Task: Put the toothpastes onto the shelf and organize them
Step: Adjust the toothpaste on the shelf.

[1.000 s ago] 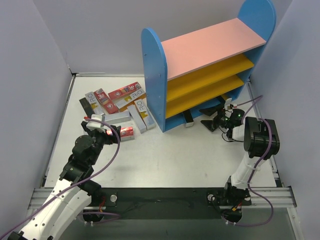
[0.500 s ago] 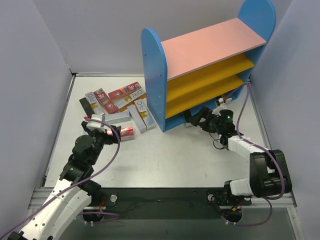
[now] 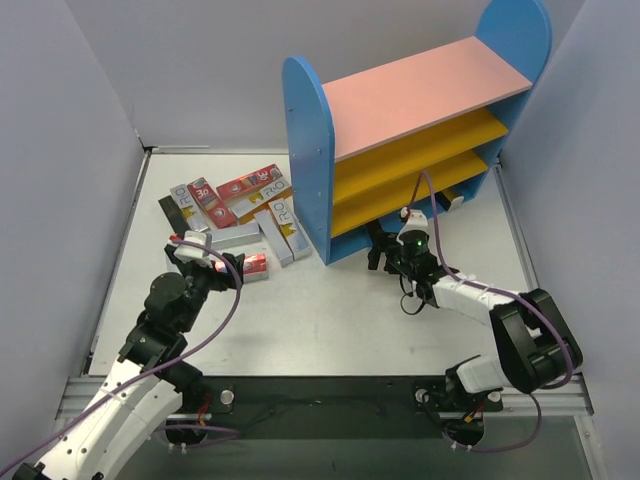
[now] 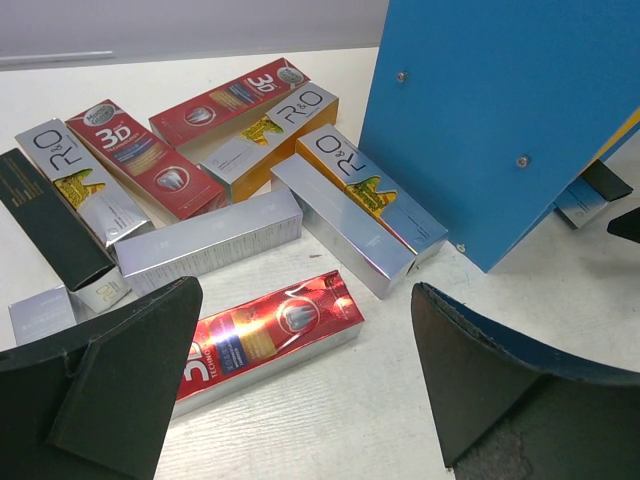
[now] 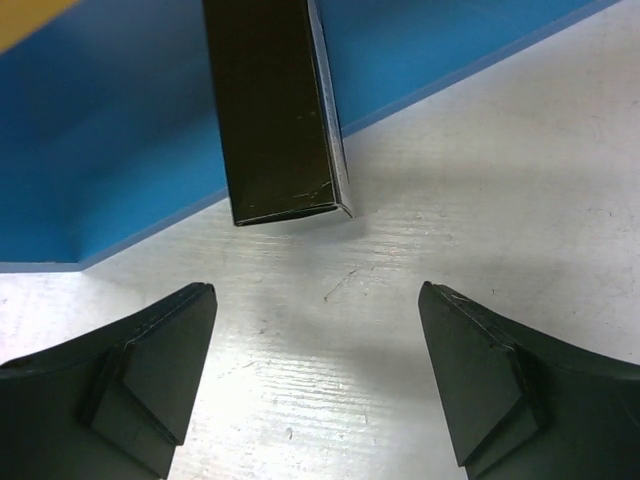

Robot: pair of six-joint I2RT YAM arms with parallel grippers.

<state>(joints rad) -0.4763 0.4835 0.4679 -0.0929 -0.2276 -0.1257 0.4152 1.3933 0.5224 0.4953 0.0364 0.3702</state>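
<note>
One dark toothpaste box (image 5: 275,110) on shelf (image 3: 305,150) base, end jutting out.

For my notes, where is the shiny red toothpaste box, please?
Top view: the red box lies left of the shelf, just beyond the open left hand, beside a silver box.

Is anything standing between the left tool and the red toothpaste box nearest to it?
Nothing visible does. The left tool is open, and the red toothpaste box lies flat on the table just ahead of its fingers. The silver boxes lie beyond it, not in the way.
</note>
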